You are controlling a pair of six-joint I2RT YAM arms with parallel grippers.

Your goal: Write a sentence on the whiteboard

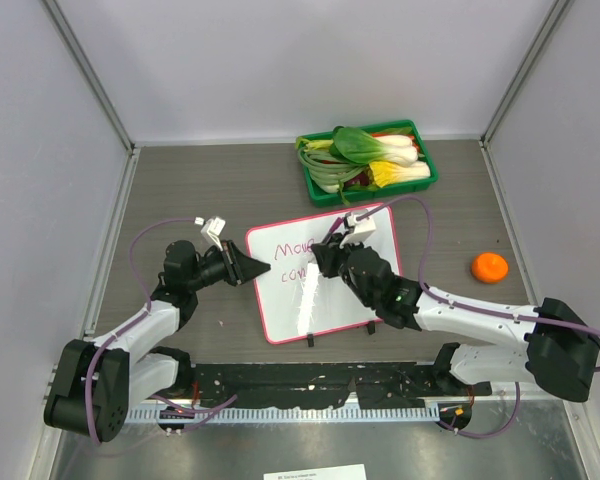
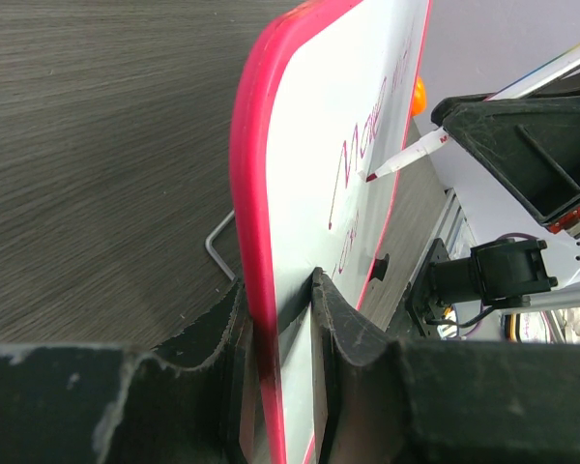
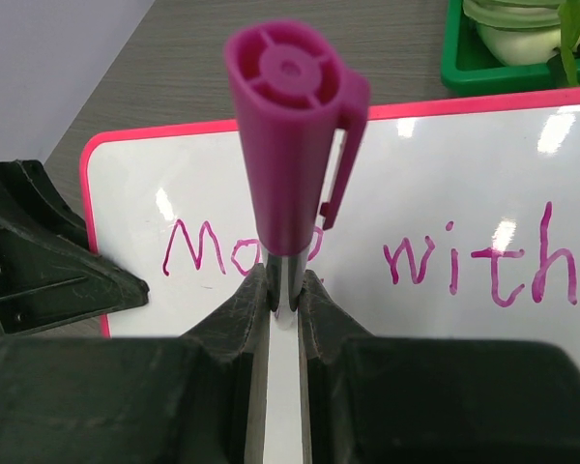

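Whiteboard (image 1: pixel 320 300) long axis runs L-R, feet nearside.

Table (image 1: pixel 210 180): dark grey wood-grain top. On it: whiteboard (image 1: pixel 310 300) mid-table, set askew to the table edges; green tray (image 1: pixel 420 186) at far edge, right of centre, holding leafy vegetables (image 1: pixel 365 147); orange (image 1: pixel 489 267) at right side, well apart from both.

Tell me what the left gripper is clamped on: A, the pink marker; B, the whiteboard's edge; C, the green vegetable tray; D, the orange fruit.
B: the left wrist view shows the left gripper pinching the whiteboard by its pink frame; the marker sits in the right gripper.
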